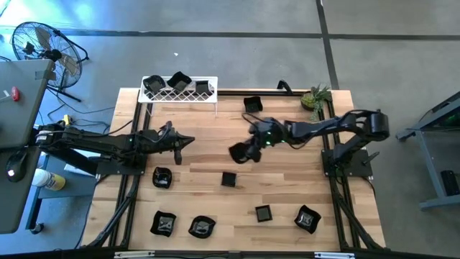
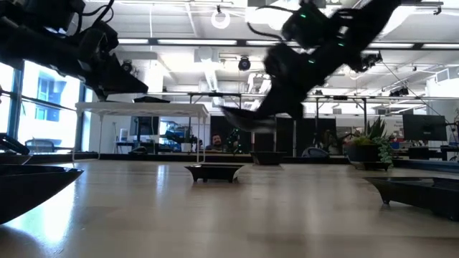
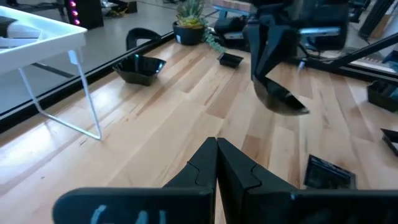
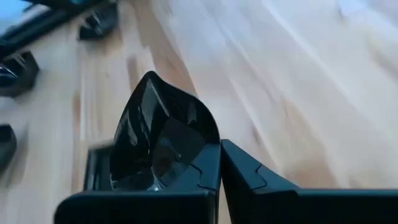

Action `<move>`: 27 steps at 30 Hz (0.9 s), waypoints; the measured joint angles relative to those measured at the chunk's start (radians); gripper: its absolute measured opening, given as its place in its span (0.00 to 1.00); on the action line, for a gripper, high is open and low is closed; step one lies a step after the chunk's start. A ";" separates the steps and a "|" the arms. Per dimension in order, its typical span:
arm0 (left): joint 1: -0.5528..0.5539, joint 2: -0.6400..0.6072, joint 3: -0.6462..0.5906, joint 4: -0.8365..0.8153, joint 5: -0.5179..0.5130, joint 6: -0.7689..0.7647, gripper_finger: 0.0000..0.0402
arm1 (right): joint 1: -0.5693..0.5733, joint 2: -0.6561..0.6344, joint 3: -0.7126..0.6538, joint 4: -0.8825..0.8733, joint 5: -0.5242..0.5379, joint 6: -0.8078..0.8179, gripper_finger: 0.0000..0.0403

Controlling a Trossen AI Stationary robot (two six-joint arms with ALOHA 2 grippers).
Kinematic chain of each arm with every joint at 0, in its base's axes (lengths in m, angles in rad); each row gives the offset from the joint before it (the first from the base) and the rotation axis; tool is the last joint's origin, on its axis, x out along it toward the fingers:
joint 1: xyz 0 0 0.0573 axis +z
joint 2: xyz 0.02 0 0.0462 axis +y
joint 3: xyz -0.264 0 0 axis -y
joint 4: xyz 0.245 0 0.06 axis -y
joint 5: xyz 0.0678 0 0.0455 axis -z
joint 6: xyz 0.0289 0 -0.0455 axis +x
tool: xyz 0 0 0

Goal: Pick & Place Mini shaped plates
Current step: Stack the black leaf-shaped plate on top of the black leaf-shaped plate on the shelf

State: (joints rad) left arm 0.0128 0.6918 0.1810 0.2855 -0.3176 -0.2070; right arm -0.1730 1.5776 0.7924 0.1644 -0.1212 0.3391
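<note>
Over table centre, right gripper (image 1: 251,150) is clamped on the rim of one mini plate (image 4: 158,140), holding it tilted and clear of the wood, probably for carrying to the white rack (image 1: 180,92), which has three already. Other plates (image 1: 262,213) lie scattered nearside. Left gripper (image 1: 188,140) waits left-centre, fingers closed, empty.

left gripper (image 1: 188,139) closed, right gripper (image 1: 248,152) clamped mid-table

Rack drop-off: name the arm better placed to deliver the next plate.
Left. The right gripper holds a plate above mid-table, fingers shut on its rim. The left gripper is shut and empty, and nearer the rack.
</note>
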 joint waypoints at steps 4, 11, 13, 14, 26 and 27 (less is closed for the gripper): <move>0.000 0.000 0.000 0.000 -0.011 0.000 0.00 | 0.000 0.151 0.171 -0.002 -0.041 -0.091 0.01; 0.000 0.000 0.000 -0.009 -0.005 0.023 0.00 | -0.008 0.437 0.453 -0.012 -0.074 -0.203 0.02; 0.000 0.000 0.000 -0.020 -0.001 0.039 0.00 | -0.014 0.491 0.515 -0.010 -0.082 -0.215 0.01; 0.000 0.000 0.000 -0.025 -0.001 0.044 0.00 | -0.017 0.514 0.543 -0.010 -0.089 -0.224 0.01; 0.000 0.000 0.000 -0.064 0.025 0.045 0.00 | -0.032 0.757 0.818 -0.010 -0.083 -0.314 0.02; 0.000 0.000 0.000 -0.068 0.031 0.044 0.00 | -0.032 0.768 0.835 -0.009 -0.069 -0.313 0.02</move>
State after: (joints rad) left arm 0.0125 0.6915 0.1810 0.2178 -0.2868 -0.1628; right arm -0.2054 2.3458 1.6275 0.1552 -0.1900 0.0257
